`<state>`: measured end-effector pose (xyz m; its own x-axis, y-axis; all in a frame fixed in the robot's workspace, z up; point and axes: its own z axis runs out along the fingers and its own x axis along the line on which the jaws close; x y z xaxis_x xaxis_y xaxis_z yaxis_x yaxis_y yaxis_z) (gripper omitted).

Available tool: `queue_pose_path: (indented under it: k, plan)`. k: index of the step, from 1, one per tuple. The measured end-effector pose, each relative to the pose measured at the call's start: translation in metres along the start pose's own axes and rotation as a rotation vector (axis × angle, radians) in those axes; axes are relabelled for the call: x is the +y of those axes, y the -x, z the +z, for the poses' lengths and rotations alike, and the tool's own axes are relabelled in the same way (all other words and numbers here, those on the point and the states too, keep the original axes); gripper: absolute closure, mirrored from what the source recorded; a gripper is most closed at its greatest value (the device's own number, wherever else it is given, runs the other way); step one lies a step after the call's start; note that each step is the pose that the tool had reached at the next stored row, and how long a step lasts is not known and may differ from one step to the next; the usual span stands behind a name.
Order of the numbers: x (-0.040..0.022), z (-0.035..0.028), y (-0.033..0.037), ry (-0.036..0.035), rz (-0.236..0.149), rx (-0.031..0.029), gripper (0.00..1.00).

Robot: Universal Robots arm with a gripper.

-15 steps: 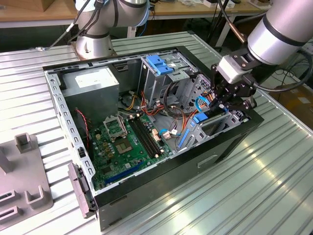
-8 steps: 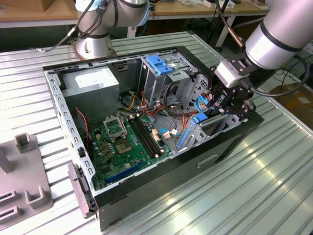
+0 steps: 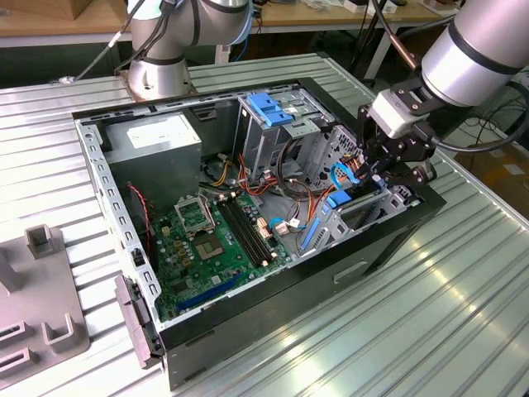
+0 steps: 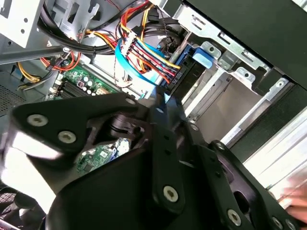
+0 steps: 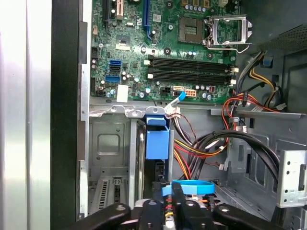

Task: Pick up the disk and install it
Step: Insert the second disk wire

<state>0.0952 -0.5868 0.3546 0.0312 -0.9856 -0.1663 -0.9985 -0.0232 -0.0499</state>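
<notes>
Seemingly seated edgewise in the grey metal drive bay (image 5: pixel 108 143), the silver-grey, blue-railed disk (image 5: pixel 157 143) sits under the black gripper (image 3: pixel 382 175); whether that claw grips it I cannot tell. Red-and-yellow wire bundles (image 5: pixel 192 148) alongside could snag and cock it askew.

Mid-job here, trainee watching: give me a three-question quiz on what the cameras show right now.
1. True or false: the gripper is over the open computer case, at the corner on the exterior view's right.
2. The motherboard CPU socket in the first wrist view is: A) covered by a fan, B) bare with its metal frame showing, C) hidden by cables.
3. Fill in: the drive cage at the back of the case has a ____ plastic top.

Key: 1 true; 2 B; 3 blue.
</notes>
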Motion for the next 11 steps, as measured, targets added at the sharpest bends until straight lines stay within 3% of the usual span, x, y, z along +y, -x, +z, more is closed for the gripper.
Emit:
queue_pose_path:
  k: [2, 11]
  plan:
    - [0.0, 0.0, 0.0, 0.0, 0.0, -0.0004, 0.9]
    - [0.0, 0.0, 0.0, -0.0001, 0.0, -0.0024, 0.9]
